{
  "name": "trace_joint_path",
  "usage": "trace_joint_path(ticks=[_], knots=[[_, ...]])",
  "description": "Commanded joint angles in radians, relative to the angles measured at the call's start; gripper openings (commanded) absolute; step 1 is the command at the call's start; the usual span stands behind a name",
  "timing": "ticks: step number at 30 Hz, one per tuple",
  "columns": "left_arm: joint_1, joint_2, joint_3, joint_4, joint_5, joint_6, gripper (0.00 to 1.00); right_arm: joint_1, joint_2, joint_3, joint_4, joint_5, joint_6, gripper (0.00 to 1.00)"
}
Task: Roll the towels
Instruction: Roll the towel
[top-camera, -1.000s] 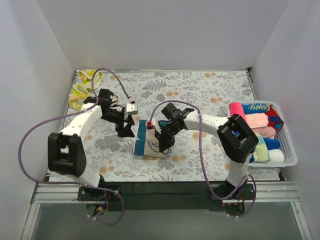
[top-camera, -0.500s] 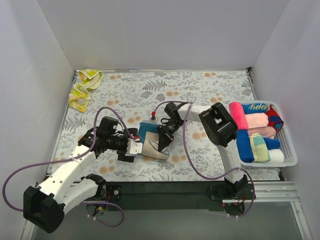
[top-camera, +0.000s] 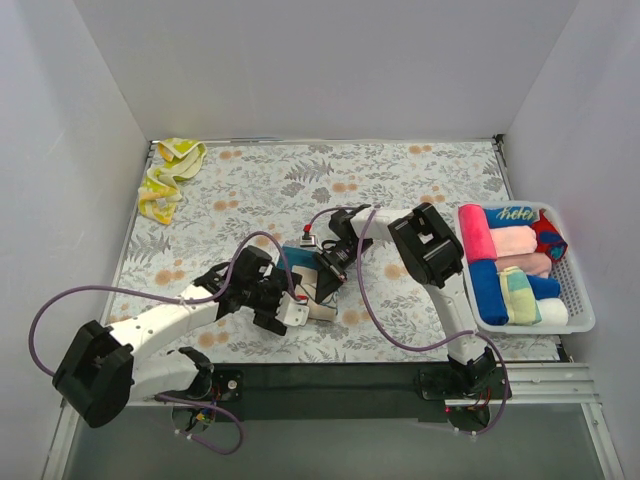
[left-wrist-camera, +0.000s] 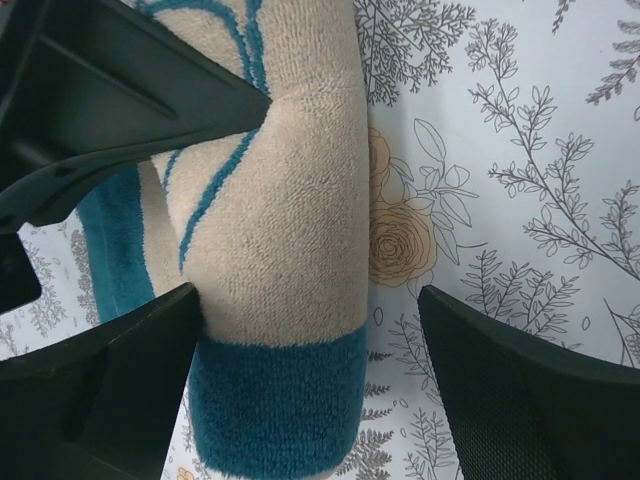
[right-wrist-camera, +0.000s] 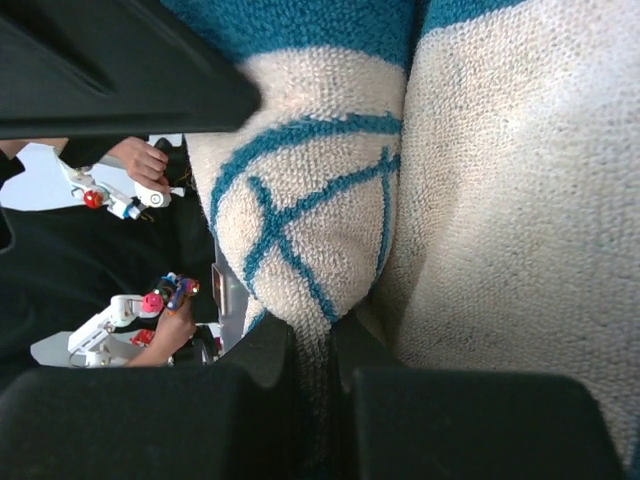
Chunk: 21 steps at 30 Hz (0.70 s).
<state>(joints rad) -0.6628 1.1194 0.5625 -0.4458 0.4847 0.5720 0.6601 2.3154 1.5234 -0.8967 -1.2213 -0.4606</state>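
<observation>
The tan-and-blue cartoon towel (top-camera: 300, 268) lies partly rolled on the floral covering in mid-table. My left gripper (top-camera: 298, 300) is open at its near end. In the left wrist view the roll (left-wrist-camera: 290, 230) with its blue band lies between the spread fingers (left-wrist-camera: 520, 400), against the left one. My right gripper (top-camera: 325, 278) is shut on a fold of the same towel (right-wrist-camera: 310, 230), pinched between its fingertips (right-wrist-camera: 250, 400). A yellow patterned towel (top-camera: 168, 176) lies crumpled at the back left corner.
A white slotted basket (top-camera: 578, 300) stands at the right edge and holds several rolled towels, among them a pink one (top-camera: 478, 230) and a blue one (top-camera: 488, 290). White walls close in the table on three sides.
My left arm has swung from the towel's left side down to its near end, gripper open around the roll. My right arm has folded in, still gripping the towel, which is rolled tighter.
</observation>
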Motion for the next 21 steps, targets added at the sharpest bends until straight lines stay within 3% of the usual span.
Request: trace_joint_path(ticks=[1,5,9,10,13,14,17,21], knots=[[-0.026,0.046,-0.01,0.062,-0.049,0.034,0.79,0.004,0.058,0.004,0.005,0.184,-0.059,0.04],[-0.038,0.092,-0.012,0.035,-0.072,0.038,0.63,0.003,0.049,0.021,-0.008,0.192,-0.052,0.09],[-0.046,0.152,0.022,-0.043,-0.06,0.035,0.48,-0.005,0.019,0.032,-0.03,0.197,-0.05,0.23],[-0.046,0.167,0.033,-0.057,-0.06,0.019,0.38,-0.008,0.004,0.034,-0.034,0.2,-0.049,0.26],[-0.046,0.235,0.088,-0.12,-0.046,-0.014,0.25,-0.013,-0.03,0.035,-0.047,0.227,-0.049,0.42],[-0.046,0.264,0.123,-0.161,-0.032,-0.041,0.16,-0.023,-0.039,0.032,-0.05,0.242,-0.049,0.46],[-0.044,0.315,0.183,-0.275,0.026,-0.092,0.07,-0.056,-0.092,0.034,-0.053,0.295,-0.046,0.54],[-0.029,0.393,0.283,-0.418,0.155,-0.127,0.04,-0.128,-0.184,0.053,-0.053,0.365,-0.038,0.66]])
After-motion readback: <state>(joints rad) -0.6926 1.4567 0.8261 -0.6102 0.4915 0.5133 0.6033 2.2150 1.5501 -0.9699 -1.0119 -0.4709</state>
